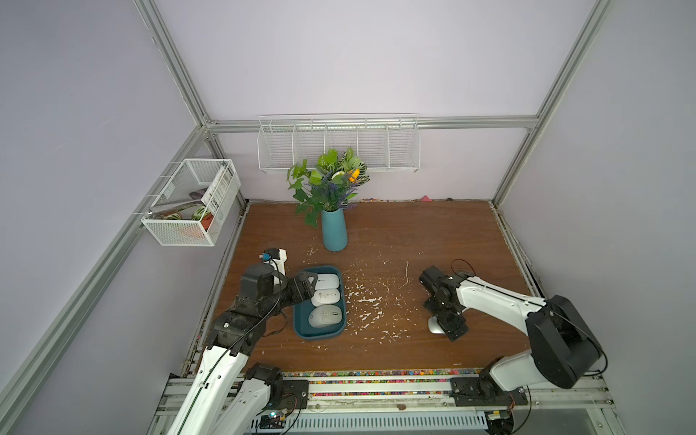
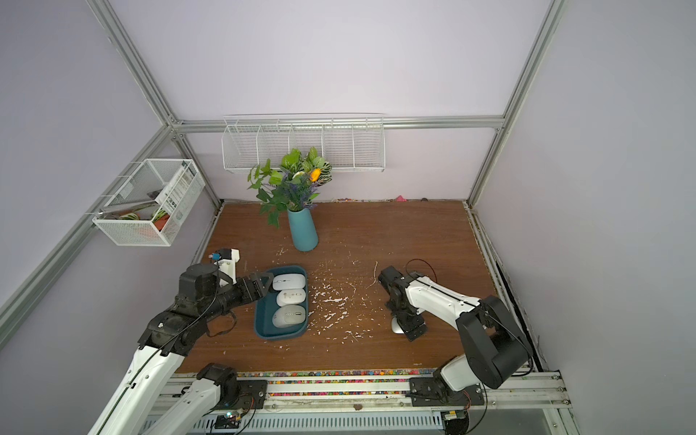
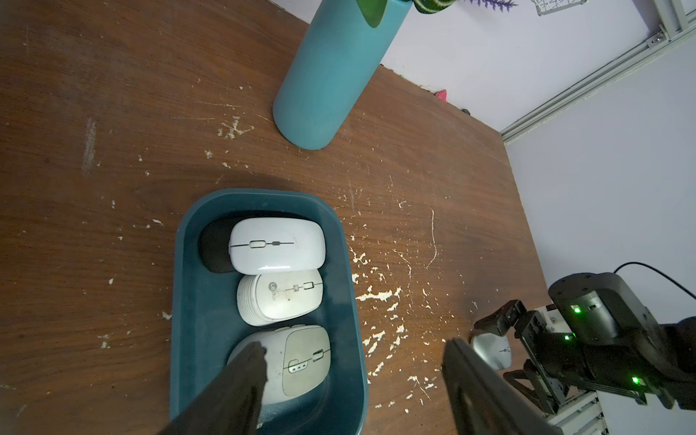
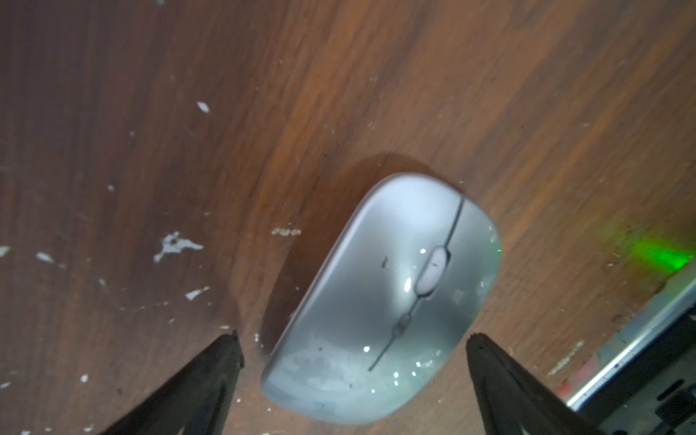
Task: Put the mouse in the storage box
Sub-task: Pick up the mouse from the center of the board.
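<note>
mouse: silver wireless mouse flat on bench, near right, well apart from teal storage box at left | right end effector: jaws wide, either side of it, gripping nothing | left end effector: parted, empty, over the box | handling: likely light, rigid, glossy and slippery; pinch the long flanks low, mid-body

No legible text; the logo on the middle mouse is blurred.
</note>
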Action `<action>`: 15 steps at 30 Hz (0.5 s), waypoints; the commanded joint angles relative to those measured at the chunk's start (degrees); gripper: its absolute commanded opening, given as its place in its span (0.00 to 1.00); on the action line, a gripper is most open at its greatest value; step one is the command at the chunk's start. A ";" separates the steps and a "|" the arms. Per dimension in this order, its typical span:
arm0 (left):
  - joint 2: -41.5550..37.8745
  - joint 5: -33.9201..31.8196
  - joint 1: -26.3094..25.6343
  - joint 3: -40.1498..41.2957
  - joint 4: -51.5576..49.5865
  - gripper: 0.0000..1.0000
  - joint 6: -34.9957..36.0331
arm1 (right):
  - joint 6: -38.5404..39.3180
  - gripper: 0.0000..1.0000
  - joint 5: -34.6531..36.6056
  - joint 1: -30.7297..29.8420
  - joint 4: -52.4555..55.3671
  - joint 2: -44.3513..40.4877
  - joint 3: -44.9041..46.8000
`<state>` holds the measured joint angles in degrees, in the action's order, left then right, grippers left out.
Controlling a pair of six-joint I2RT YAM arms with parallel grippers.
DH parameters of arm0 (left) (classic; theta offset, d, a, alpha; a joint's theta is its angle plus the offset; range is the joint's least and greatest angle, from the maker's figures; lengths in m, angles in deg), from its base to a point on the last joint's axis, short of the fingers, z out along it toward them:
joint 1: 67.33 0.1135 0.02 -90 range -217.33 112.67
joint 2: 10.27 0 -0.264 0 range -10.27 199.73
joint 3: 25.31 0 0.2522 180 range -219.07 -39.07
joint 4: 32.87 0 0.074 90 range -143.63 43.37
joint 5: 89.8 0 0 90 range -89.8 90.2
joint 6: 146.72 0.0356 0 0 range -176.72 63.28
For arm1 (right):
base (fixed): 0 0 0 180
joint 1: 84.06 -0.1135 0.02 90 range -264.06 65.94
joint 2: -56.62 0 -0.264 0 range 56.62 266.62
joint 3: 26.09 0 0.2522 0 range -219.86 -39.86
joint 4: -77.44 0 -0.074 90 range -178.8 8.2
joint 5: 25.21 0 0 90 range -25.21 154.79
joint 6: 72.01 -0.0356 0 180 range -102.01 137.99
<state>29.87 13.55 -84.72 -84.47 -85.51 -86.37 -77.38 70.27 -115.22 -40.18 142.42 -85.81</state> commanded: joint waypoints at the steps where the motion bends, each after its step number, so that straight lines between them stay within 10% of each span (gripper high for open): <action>1: 0.23 0.37 -0.27 0.42 0.92 0.78 0.90 | -0.45 0.96 -1.26 0.62 -1.51 1.37 0.76; 15: 0.03 0.28 -0.21 0.41 0.82 0.78 0.83 | 4.94 0.59 -0.69 0.71 -1.52 3.38 -0.81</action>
<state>30.25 13.55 -84.72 -84.47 -85.51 -86.37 -75.22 69.24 -114.76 -42.96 144.98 -86.60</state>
